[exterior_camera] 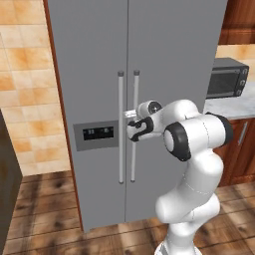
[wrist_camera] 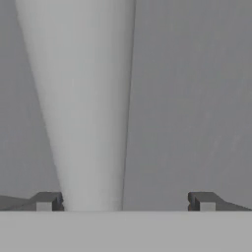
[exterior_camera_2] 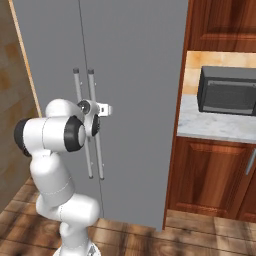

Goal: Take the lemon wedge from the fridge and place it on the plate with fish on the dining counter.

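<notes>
Two fingers (wrist_camera: 47,202) spread wide, nothing held; bar handle (wrist_camera: 88,113) rises between them, nearer one finger. Gripper (exterior_camera: 130,119) at mid-height of fridge (exterior_camera: 94,60), against right-door handle. Fridge: one, tall, upright, two doors shut, two vertical bar handles side by side at centre seam, one dark display panel (exterior_camera: 98,133) on left door. One microwave (exterior_camera: 226,77) on surface right of fridge.

You had a dark microwave (exterior_camera: 227,77) at about two o'clock, resting on a pale marble countertop (exterior_camera_2: 215,125). Below it stood dark wooden cabinets (exterior_camera_2: 210,175); tan wall tiles (exterior_camera: 25,74) sat at nine o'clock.
</notes>
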Robot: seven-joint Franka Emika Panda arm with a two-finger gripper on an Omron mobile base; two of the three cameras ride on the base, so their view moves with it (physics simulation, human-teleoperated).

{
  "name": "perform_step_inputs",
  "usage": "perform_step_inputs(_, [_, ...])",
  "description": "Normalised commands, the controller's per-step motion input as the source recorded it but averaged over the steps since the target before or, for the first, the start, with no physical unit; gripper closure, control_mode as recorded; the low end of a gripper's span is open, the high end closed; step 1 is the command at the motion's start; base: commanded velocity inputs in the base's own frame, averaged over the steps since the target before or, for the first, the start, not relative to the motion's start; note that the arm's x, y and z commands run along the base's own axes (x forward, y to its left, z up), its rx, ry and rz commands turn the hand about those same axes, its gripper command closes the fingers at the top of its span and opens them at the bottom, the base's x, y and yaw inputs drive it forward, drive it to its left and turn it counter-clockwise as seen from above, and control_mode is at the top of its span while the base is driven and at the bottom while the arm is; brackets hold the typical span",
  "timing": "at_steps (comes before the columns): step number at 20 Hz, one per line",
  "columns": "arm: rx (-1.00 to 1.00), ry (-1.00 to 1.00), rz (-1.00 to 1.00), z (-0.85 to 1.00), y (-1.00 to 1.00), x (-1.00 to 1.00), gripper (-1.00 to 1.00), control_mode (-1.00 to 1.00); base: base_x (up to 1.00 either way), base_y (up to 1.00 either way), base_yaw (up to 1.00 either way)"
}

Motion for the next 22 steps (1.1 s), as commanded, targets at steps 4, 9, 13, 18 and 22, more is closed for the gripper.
perform_step_inputs(4, [-0.01, 0.0, 0.0, -0.03, 0.0, 0.22, 1.0, -1.0, 0.0, 0.0, 0.0])
perform_step_inputs(9, [0.0, 0.0, 0.0, 0.0, 0.0, -0.07, 1.0, -1.0, 0.0, 0.0, 0.0])
perform_step_inputs(13, [0.0, -0.05, -0.11, 0.02, -0.23, -0.78, 1.0, -1.0, 0.0, 0.0, 0.0])
perform_step_inputs(18, [0.0, -0.13, -0.22, 0.15, -0.59, -1.0, 1.0, -1.0, 0.0, 0.0, 0.0])
perform_step_inputs(22, [0.05, -0.16, -0.28, 0.26, -0.81, -1.0, 1.0, -1.0, 0.0, 0.0, 0.0])
